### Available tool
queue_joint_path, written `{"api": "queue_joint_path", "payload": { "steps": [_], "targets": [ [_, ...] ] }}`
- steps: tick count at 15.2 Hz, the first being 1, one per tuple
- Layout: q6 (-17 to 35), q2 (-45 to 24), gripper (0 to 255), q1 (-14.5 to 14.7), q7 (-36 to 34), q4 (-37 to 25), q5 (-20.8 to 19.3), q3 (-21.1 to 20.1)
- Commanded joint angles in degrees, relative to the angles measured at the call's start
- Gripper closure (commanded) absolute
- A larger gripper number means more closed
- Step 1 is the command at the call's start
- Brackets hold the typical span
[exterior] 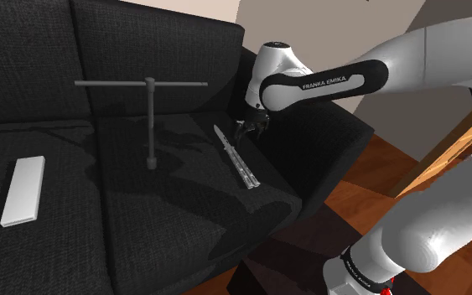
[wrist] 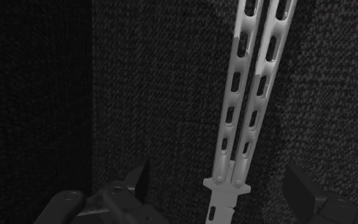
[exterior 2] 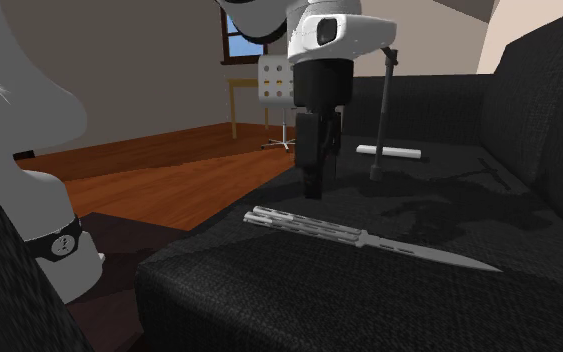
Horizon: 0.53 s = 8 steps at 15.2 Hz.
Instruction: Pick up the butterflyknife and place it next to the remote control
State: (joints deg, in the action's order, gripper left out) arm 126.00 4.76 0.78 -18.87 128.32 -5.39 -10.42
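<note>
text: FRANKA EMIKA | on: dark band of arm | view: shoulder

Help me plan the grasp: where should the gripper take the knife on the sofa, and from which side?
I'd take the knife across its twin handles near the pivot, coming straight down. It lies flat on the sofa, long and thin, and the open gripper straddles that width.

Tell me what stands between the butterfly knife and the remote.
A grey T-shaped tool stands upright on the sofa between knife and remote, per the shoulder view.
</note>
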Motion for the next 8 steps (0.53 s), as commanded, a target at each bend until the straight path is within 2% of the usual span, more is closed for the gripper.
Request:
{"api": "queue_joint_path", "payload": {
  "steps": [1,4,8],
  "targets": [
    [1.75,-4.61,0,0.05,-1.35,-2.48,-0.68,-0.28],
    [3.06,-9.78,0,0.39,-2.97,-5.88,-1.54,-0.51],
    [5.88,-11.59,0,0.37,-3.45,-4.82,-2.26,-0.31]
  ]
}}
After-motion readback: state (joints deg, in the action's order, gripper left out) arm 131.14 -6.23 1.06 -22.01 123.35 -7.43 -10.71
